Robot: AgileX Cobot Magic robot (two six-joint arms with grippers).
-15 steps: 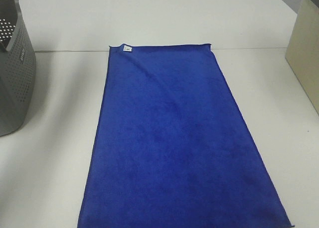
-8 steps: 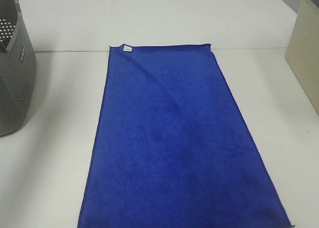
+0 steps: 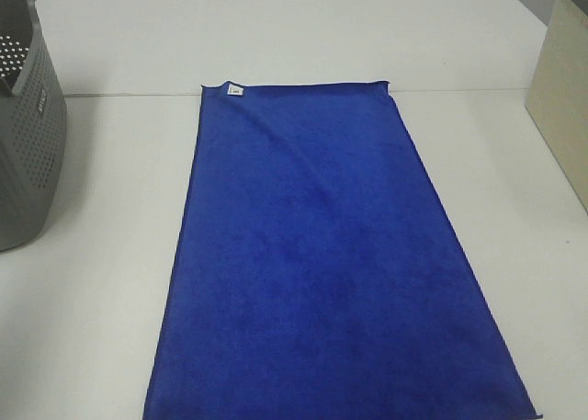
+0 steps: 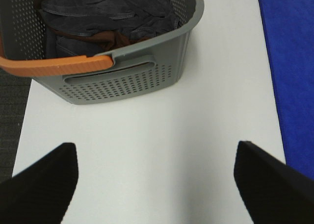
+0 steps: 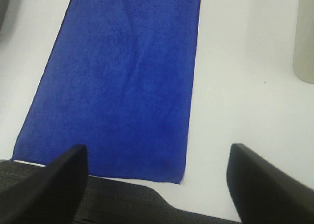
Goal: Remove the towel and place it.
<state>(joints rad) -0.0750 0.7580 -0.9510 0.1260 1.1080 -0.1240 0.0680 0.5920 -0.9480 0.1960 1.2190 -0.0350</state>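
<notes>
Left wrist view: left gripper (image 4: 156, 185) spread wide over bare white bench (image 4: 147, 136), holding nothing; right gripper (image 5: 156, 185) likewise wide apart and empty, above the near end of the towel (image 3: 322, 264). Royal-blue, plush, rectangular, laid flat mid-bench with a faint diagonal crease and small white tag (image 3: 235, 91) at far left corner. Near edge cut off in exterior high view. Long axis running near to far. Grey perforated basket (image 3: 23, 126) far left, well apart, partly cropped, dark clothes inside.
</notes>
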